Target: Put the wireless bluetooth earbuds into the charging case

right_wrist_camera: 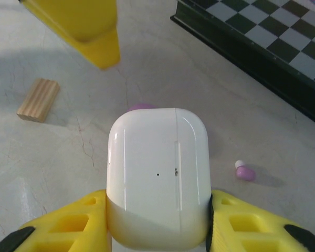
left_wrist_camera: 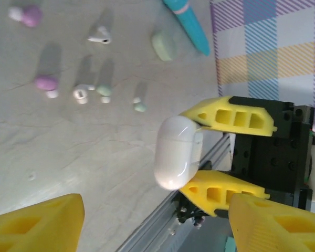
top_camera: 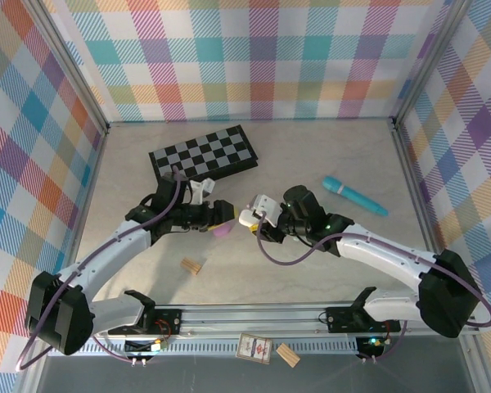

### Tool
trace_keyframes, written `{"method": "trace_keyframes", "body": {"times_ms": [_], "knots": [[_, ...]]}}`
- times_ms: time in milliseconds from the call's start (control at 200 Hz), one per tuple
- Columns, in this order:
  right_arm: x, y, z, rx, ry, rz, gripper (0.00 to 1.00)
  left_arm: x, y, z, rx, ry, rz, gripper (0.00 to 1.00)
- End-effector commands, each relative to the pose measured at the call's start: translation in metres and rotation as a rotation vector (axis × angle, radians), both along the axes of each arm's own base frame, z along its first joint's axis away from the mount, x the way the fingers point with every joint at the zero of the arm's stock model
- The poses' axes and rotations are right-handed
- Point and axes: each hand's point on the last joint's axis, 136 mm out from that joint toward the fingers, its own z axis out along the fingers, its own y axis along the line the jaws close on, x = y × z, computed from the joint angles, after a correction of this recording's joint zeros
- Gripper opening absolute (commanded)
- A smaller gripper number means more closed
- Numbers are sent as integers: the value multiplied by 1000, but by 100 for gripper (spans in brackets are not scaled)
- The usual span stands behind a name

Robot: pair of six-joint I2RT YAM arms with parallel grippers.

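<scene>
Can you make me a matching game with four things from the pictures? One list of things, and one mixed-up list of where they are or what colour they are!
Things:
1. charging case
2. wooden block
3. checkerboard
4. pen-shaped stick

Clues:
A. teal
B. tan, lying on the table
C. held in the right end effector
D. black and grey squares

Pairs: 1-C, 2-B, 3-D, 4-A.
</scene>
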Motion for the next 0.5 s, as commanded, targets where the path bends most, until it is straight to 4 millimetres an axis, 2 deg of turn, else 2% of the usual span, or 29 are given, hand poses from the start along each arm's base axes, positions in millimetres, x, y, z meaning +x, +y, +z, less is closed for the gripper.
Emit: {"method": "trace_keyframes", "body": {"times_ms": [0,235,495], "knots": [[-11,6,23,60,-2,76,38,-6,-23,18,-70,-15,-74,72],[-14,6,25,79,7,88,38,-14,-45,17,-103,7,-138,56],[-11,3,21,69,8,57,37,-19,-47,23,-119,-17,-158,25]]}}
